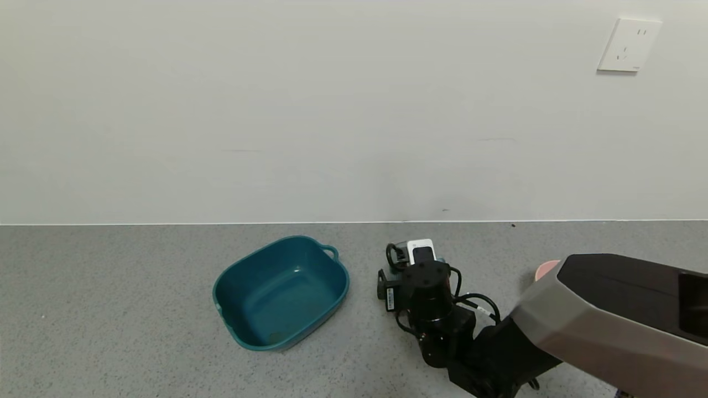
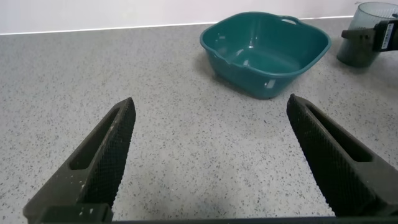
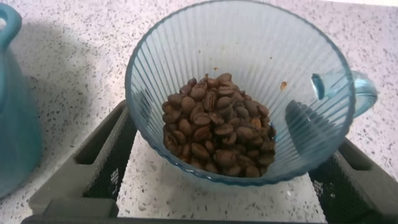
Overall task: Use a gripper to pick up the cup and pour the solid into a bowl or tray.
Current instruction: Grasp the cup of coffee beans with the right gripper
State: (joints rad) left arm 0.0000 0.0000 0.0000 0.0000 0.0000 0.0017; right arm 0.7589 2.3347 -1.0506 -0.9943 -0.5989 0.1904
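Right hand (image 3: pixel 217 180) sits around the cup (image 3: pixel 239 81) of beans (image 3: pixel 217 127), fingers hugging both sides, tub (image 1: pixel 281 292) just beside.

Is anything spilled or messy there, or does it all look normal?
Nothing stands out. The coffee beans all sit inside the upright ribbed cup, which the right gripper brackets. The teal tub stands level beside it, with none visibly scattered on the counter.
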